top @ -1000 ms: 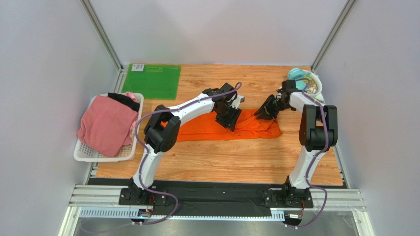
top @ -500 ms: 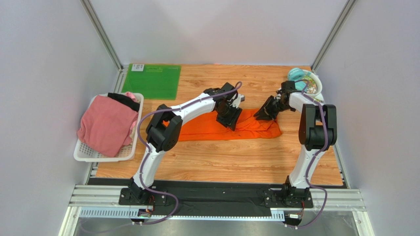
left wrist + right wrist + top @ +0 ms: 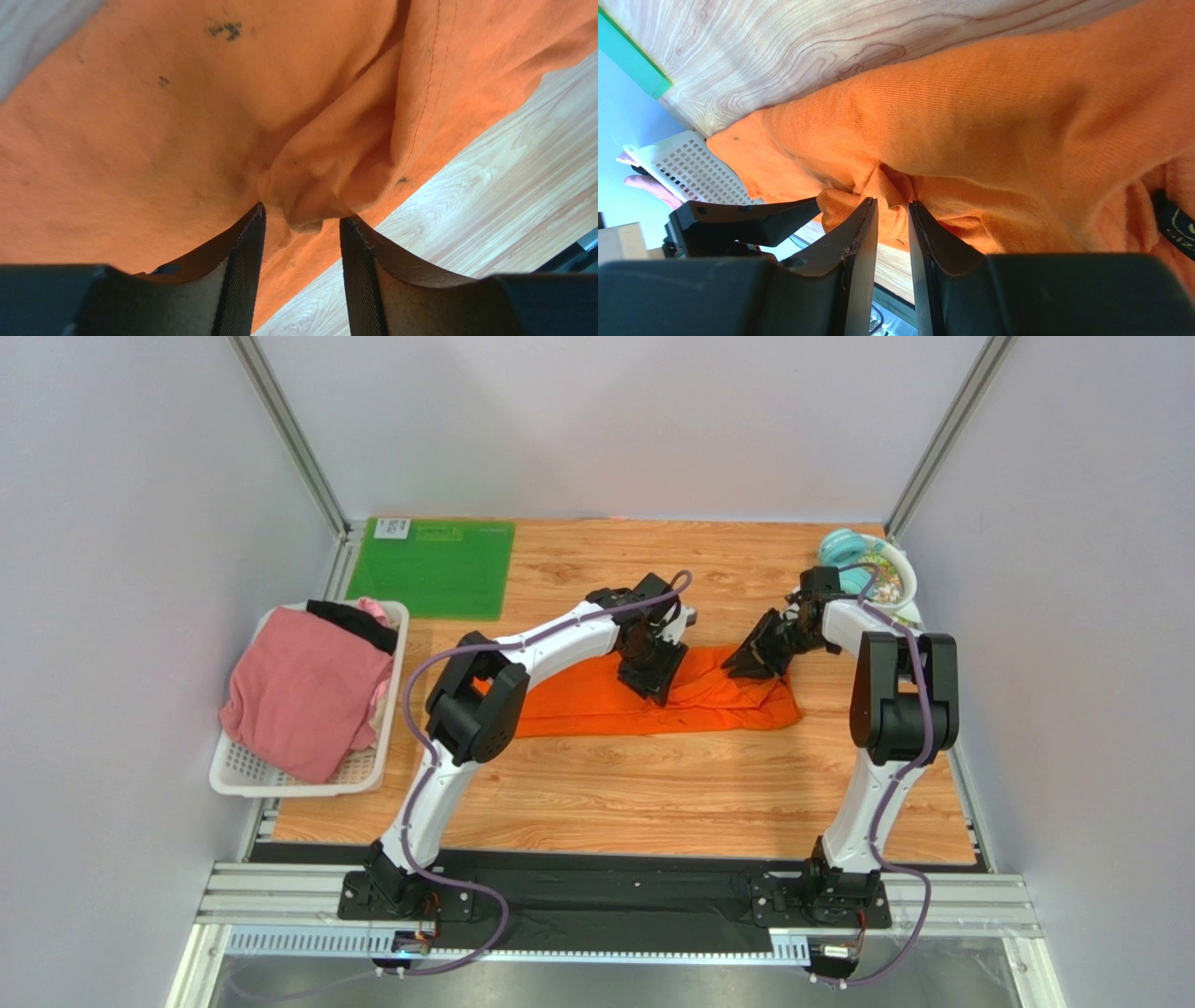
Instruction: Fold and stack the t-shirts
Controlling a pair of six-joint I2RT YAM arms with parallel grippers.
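Observation:
The orange t-shirt lies as a long folded band across the middle of the wooden table. My left gripper is down on its middle, jaws open, and a small raised fold sits between the fingertips. My right gripper is at the shirt's right end. Its jaws stand nearly together, still slightly open over the orange cloth. The pink t-shirt and the black t-shirt lie in the white basket at the left.
A flat green mat lies at the back left of the table. A bowl with teal items stands at the back right, just behind the right arm. Grey walls close in both sides.
The left arm's elbow has shifted a little to the right and its jaws have narrowed slightly over the fold. The right gripper and the shirt have barely moved.

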